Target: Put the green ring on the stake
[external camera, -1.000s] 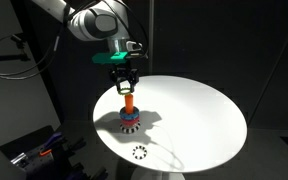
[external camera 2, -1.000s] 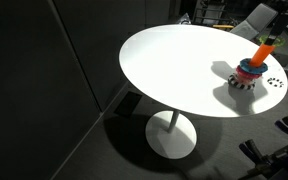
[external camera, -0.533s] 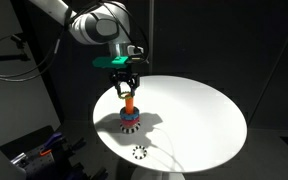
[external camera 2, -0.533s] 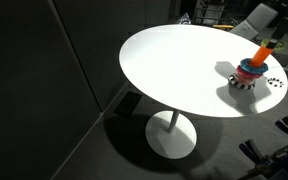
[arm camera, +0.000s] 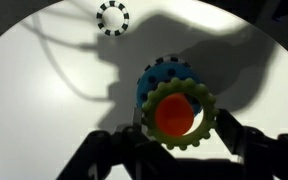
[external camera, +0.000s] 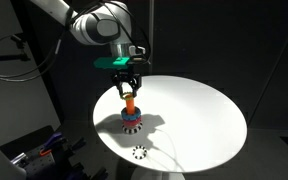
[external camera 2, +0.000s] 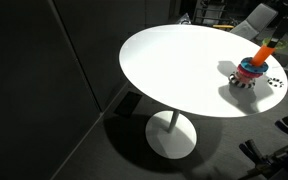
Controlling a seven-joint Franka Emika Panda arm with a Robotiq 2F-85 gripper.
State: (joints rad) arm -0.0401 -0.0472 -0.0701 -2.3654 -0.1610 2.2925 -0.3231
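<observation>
Where the wrist view looks straight down, the end effector (arm camera: 179,124) is closed partway on the green ring (arm camera: 195,96), with a finger against each side. The green ring is held level over the stake (external camera: 129,105), and the orange peg shows through its hole. Whether it is threaded on cannot be told. The stake stands near the bench (external camera: 199,110) edge. A dotted ring (external camera: 139,152) lies nearer that edge.
</observation>
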